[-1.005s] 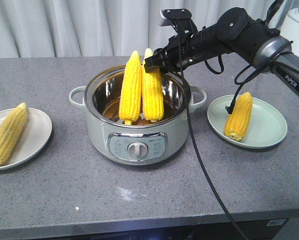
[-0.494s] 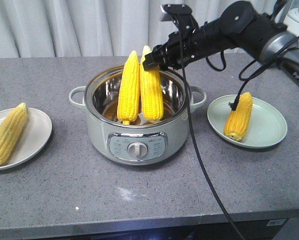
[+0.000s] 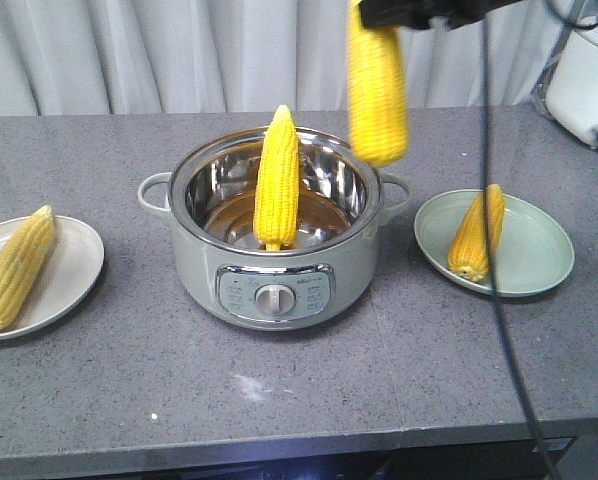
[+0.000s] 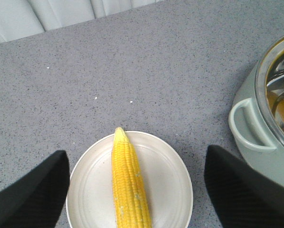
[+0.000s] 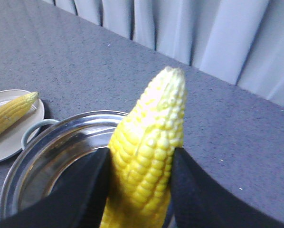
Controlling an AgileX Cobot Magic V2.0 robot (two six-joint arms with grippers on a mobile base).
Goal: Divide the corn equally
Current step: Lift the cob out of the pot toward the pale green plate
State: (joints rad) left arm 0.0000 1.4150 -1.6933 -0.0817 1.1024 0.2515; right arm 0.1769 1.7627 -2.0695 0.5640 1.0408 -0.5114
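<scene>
One corn cob point(image 3: 277, 180) stands upright in the steel pot point(image 3: 194, 255). My right gripper point(image 3: 381, 14) is at the top edge, shut on the tip of a second cob point(image 3: 377, 90) that hangs in the air above the pot's right rim. In the right wrist view both fingers point(image 5: 87, 190) press against that cob point(image 5: 151, 137). A cob point(image 3: 14, 268) lies on the white plate point(image 3: 74, 270) at left. Another cob point(image 3: 476, 235) lies on the green plate point(image 3: 539, 255) at right. My left gripper point(image 4: 136, 156) hovers open above the white plate's cob point(image 4: 127, 185).
A black cable point(image 3: 499, 250) hangs down across the green plate to the table's front edge. A white appliance point(image 3: 589, 70) stands at the back right. Grey curtains close off the back. The pot's handle point(image 4: 244, 126) is to the right of the left gripper.
My right gripper has risen up and to the right, lifting one cob clear out of the pot. The other cob now stands alone in the pot.
</scene>
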